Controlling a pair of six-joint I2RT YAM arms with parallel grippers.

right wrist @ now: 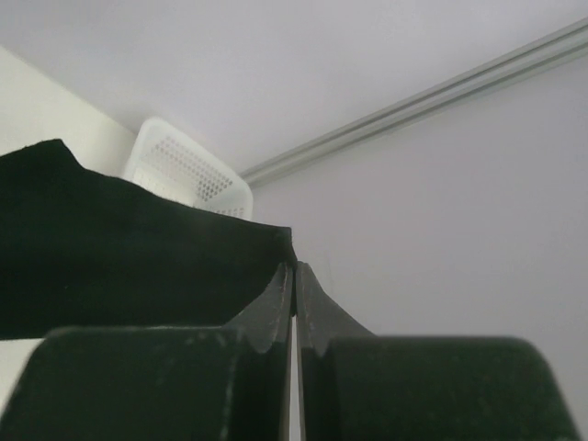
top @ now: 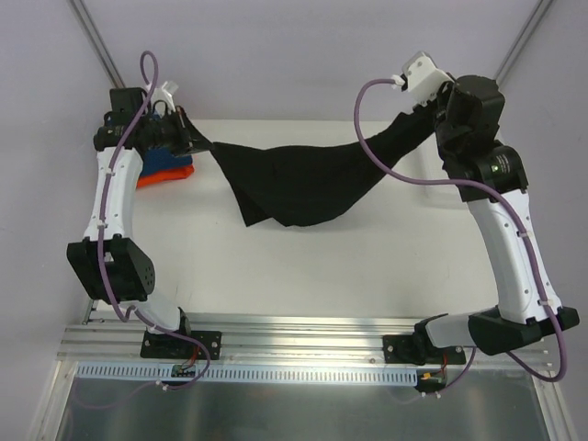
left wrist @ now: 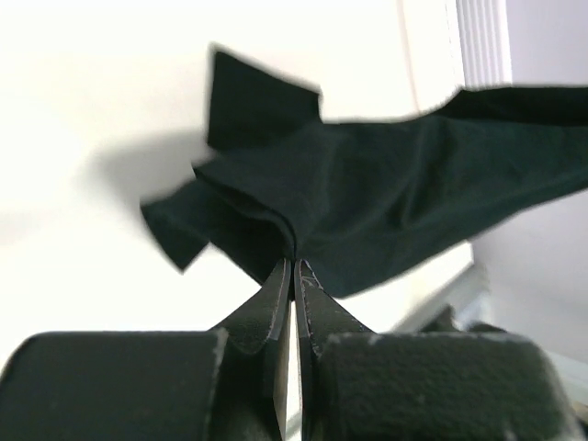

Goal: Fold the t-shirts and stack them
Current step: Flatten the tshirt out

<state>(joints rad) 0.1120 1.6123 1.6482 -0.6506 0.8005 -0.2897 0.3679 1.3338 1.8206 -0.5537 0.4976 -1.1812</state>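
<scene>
Overhead, wrist close-ups; shared black shirt [top: 303, 184]

table [top: 367, 262] — white | far-left edge: orange t-shirt [top: 176, 175], blue t-shirt [top: 154, 163]

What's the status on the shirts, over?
Left pincer and right pincer shut on black shirt, stretched between them, middle sagging. Blue shirt and orange shirt at far left. Nothing blocking.

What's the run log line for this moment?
left gripper: shut on black t-shirt | right gripper: shut on black t-shirt | black t-shirt: sagging between them
</scene>
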